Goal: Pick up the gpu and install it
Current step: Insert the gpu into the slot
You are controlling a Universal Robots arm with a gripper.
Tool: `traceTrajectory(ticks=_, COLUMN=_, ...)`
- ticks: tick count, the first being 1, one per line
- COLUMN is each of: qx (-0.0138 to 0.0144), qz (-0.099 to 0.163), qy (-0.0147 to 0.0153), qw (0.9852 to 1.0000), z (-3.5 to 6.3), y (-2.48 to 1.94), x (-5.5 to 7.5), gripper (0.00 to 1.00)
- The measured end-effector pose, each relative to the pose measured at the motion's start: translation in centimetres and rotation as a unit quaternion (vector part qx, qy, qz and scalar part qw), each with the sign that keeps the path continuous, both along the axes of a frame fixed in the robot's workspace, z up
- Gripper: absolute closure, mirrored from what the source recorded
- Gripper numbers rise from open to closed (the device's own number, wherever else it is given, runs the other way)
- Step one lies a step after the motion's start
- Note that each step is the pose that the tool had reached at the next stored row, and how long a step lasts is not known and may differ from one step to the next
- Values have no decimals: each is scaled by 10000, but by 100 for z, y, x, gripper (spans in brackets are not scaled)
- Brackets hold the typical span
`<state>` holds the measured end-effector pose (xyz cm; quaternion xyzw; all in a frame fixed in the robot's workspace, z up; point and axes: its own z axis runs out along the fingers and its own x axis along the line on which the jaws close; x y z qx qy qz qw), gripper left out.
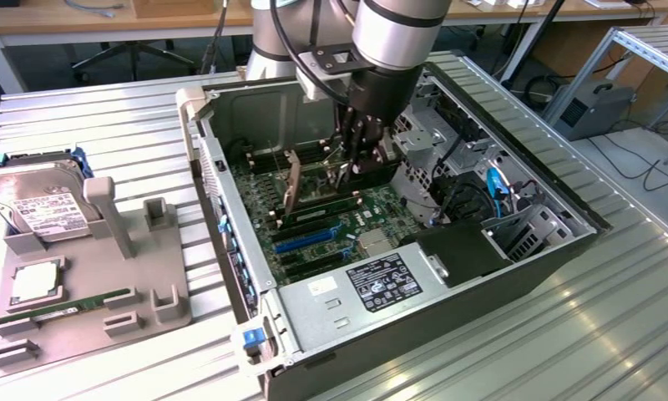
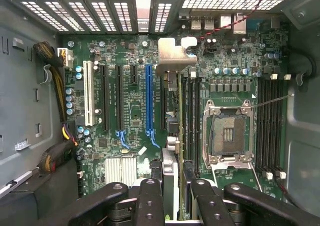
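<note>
Gray foam holder (image 1: 83,288) sits at the left in the exterior view, on the ribbed metal counter (image 1: 513,342); a hard drive (image 1: 39,209) leans at its far end and a thin green memory stick (image 1: 73,305) lies along its near part. Beside the holder, toward the exterior view's right, lies the open computer case (image 1: 423,309) with its green motherboard (image 1: 311,230) exposed.

Over the motherboard the gripper (image 1: 351,163) reaches down into the case, its fingers narrowed onto the gpu (image 2: 175,131), which it holds on edge. In the wrist view the card runs away from the fingers (image 2: 150,201) toward its silvery bracket (image 2: 172,58), just beside the blue slot (image 2: 148,98) and close to the black slots (image 2: 190,110) next to the empty processor socket (image 2: 227,133).

I judge the main risk to be misalignment: if the card's edge comes down off the slot line, it could press on board components or jam instead of seating. The bracket could also catch on the rear vents (image 2: 120,10) of the case, tilting the card in the grip.
</note>
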<state>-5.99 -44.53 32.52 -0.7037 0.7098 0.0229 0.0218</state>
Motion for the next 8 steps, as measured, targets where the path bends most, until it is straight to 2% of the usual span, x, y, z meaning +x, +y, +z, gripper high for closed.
traceTrajectory(ticks=8, qx=0, qz=0, qy=0, qw=10000, z=-9, y=-8, x=-24, gripper=73)
